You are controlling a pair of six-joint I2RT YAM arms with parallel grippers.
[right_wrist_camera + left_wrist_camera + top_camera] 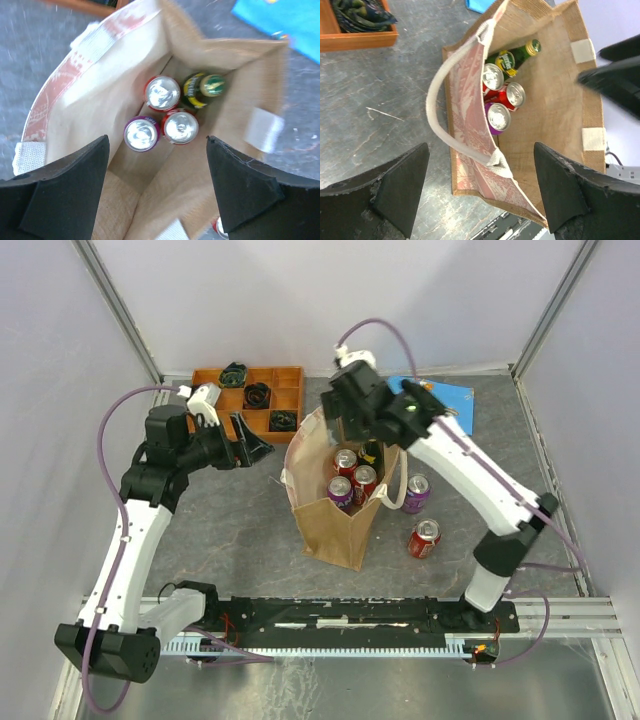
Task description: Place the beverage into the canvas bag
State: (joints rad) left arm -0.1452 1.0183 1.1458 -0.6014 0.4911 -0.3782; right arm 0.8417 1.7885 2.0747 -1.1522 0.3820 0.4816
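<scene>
The canvas bag point(335, 525) stands open mid-table, tan with white handles. Inside it stand two red cans point(162, 92) point(180, 126), a purple can point(142, 133) and a green bottle point(200, 89). Outside the bag, to its right, a purple can point(416, 493) and a red can point(424, 537) stand upright. My right gripper point(157, 141) hangs open above the bag's mouth, holding nothing. My left gripper point(481, 150) is open too, level with the bag's left wall point(470, 115) and white handle point(437, 120), with nothing gripped.
An orange compartment tray point(285, 380) with dark items sits at the back left, behind the left gripper point(245, 445). A blue flat sheet point(450, 400) lies at the back right. White walls close in the table on three sides.
</scene>
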